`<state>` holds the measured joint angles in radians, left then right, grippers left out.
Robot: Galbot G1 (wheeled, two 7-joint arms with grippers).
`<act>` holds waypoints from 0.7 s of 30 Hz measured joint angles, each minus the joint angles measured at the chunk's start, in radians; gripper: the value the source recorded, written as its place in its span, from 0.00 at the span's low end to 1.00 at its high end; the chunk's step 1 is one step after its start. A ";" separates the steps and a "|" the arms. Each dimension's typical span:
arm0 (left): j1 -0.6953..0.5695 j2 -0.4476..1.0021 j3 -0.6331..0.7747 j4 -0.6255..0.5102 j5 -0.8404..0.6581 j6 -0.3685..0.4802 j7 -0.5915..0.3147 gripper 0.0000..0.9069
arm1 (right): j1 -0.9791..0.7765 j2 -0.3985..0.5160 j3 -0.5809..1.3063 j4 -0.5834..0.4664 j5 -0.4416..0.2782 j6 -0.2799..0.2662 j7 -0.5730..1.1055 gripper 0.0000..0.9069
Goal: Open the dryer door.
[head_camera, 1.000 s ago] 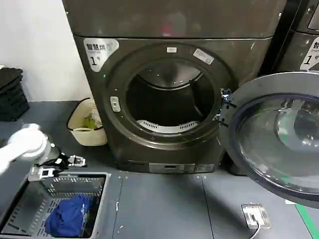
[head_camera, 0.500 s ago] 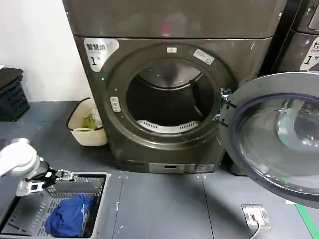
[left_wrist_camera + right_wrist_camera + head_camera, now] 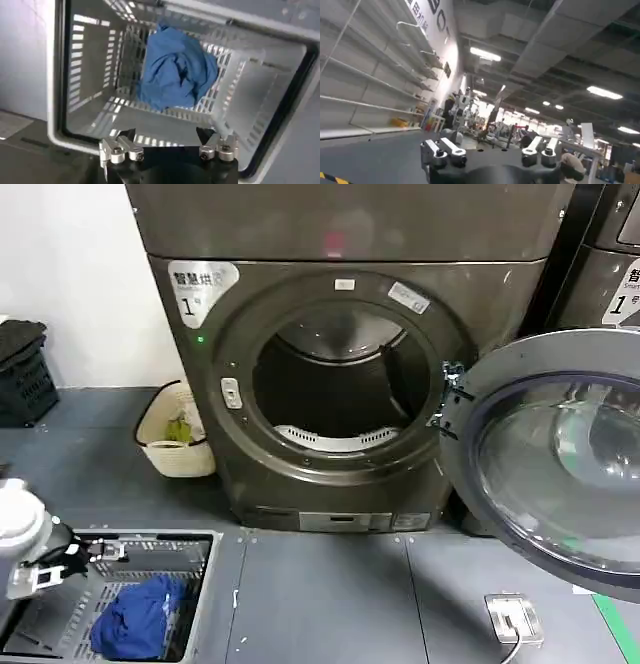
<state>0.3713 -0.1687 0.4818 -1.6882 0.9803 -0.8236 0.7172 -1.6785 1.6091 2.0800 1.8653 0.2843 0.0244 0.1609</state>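
The left gripper [image 3: 85, 559] has been dropping and sliding away from the dryer over the last second; a moment ago it was riding higher above the laundry basket [image 3: 205, 584], and now it is hanging at about eight o'clock in the head view, over the basket's far-left rim. Its fingers are standing apart with nothing between them, as the left wrist view is showing [image 3: 170, 149], and they are pointing down into the grey slotted basket [image 3: 60, 100], where a crumpled blue cloth [image 3: 175, 70] is lying on the floor of it.

The dryer door [image 3: 555, 459] is standing swung wide open at three o'clock, hanging off its hinge [image 3: 450, 399] on the right side of the drum opening [image 3: 335, 379], with the chrome ring and dark glass bowl facing out toward the room. The machine (the one with the "1" label [image 3: 197, 289] at its upper left) is showing its drum open and dark inside.

A cream wastebasket [image 3: 175, 439] is sitting on the floor at nine o'clock, just beside the dryer's left corner.

The right gripper [image 3: 492, 152] is pointing off into the room toward shelving and ceiling lights, its fingers spread apart and holding nothing.
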 joint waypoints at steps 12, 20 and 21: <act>0.311 0.041 -0.321 -0.021 -0.006 0.000 -0.001 1.00 | 0.006 0.000 -0.011 0.005 -0.006 0.016 -0.009 1.00; 0.346 0.042 -0.352 -0.023 -0.009 0.000 -0.001 1.00 | 0.007 0.000 -0.015 -0.001 -0.007 0.015 -0.010 1.00; 0.348 0.042 -0.354 -0.024 -0.009 0.000 -0.001 1.00 | 0.008 0.000 -0.016 -0.002 -0.008 0.015 -0.010 1.00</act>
<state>0.7192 -0.1270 0.1282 -1.7119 0.9708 -0.8237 0.7166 -1.6706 1.6091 2.0640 1.8638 0.2766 0.0393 0.1514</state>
